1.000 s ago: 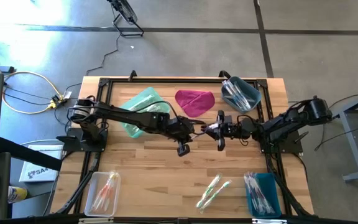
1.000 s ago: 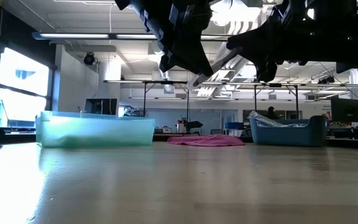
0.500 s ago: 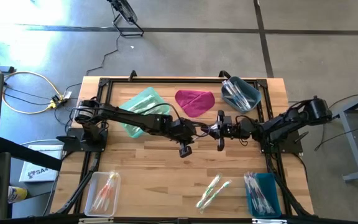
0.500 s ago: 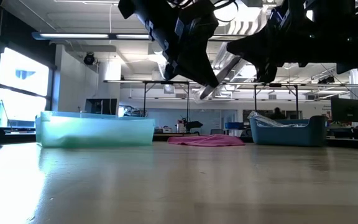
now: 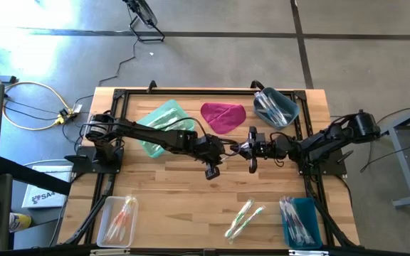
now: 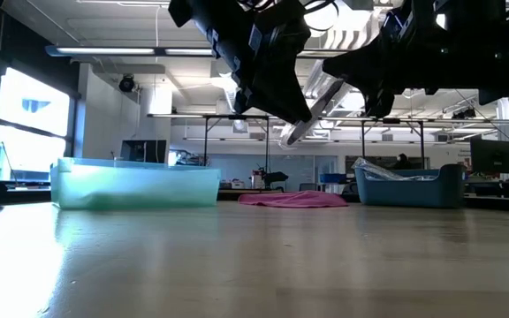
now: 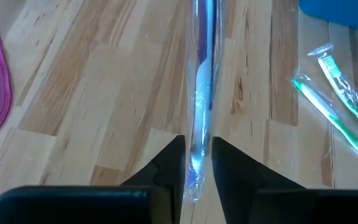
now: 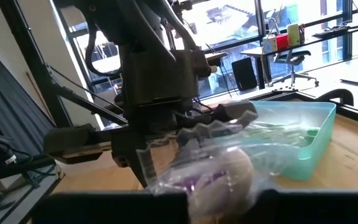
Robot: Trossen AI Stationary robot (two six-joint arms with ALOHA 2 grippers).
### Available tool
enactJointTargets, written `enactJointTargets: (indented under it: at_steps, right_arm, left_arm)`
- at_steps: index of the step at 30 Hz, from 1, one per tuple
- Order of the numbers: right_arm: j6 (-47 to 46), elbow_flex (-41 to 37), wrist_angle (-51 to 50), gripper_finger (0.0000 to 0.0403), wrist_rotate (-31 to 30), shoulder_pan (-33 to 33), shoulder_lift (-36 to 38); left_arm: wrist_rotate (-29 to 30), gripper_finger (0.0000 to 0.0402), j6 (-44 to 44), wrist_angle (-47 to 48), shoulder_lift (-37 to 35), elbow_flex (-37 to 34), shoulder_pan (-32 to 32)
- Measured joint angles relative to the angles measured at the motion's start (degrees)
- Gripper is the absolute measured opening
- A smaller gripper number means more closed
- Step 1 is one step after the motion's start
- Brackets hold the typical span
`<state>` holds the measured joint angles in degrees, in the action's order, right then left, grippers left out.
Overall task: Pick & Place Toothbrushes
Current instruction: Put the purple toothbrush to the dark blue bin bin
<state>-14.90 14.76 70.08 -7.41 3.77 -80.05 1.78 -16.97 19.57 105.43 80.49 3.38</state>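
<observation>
A wrapped toothbrush [image 5: 237, 148] with a blue-purple handle hangs in the air over the table's middle, between my two grippers. It shows slanted in the low view [image 6: 312, 108] and runs straight away from the fingers in the left wrist view [image 7: 202, 81]. My left gripper [image 5: 228, 148] reaches in from the table's left and is opening around one end. My right gripper [image 5: 246, 149] reaches in from the right at the other end, which shows close and blurred in the right wrist view [image 8: 204, 174]. My left gripper has the toothbrush's near wrapper end [image 7: 197, 163] between its two fingers, coming about level from the table's left, fingers along the brush. The brush is lifted clear. My right gripper holds the opposite end [image 6: 338, 86] from the table's right; its own body hides the fingers there.
A teal bin [image 5: 164, 126], a magenta cloth [image 5: 223, 116] and a grey-blue tub of toothbrushes [image 5: 275, 107] sit along the far side. A clear bin [image 5: 117, 219], two loose green toothbrushes [image 5: 243, 219] and a blue bin [image 5: 301, 222] lie near the front edge.
My left gripper has opened a little at the free end of the toothbrush that the right gripper holds in the air. The right arm and the brush have stayed almost where they were.
</observation>
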Motion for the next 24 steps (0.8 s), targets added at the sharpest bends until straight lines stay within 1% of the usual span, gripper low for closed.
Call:
enactJointTargets:
  at_steps: [8, 11, 19, 24]
  right_arm:
    - [0.0, 0.0, 0.0, 0.0005, 0.0, 0.0, 0.0]
    - [0.0, 0.0, 0.0, 0.0005, -0.1, 0.0, 0.0]
    - [0.0, 0.0, -0.3, 0.0004, -0.1, 0.0, 0.0]
    - [0.0, 0.0, -0.6, 0.0004, -0.1, 0.0, 0.0]
  left_arm:
    - [0.3, 0.0102, -1.3, 0.0, 0.0, 0.0, 0.0]
    - [0.4, 0.0120, -1.3, 0.0, 0.0, 0.0, 0.0]
    - [0.5, 0.0182, -1.3, 0.3, 0.0, 0.0, 0.0]
    - [0.5, 0.0195, -1.3, 0.3, 0.0, 0.0, 0.0]
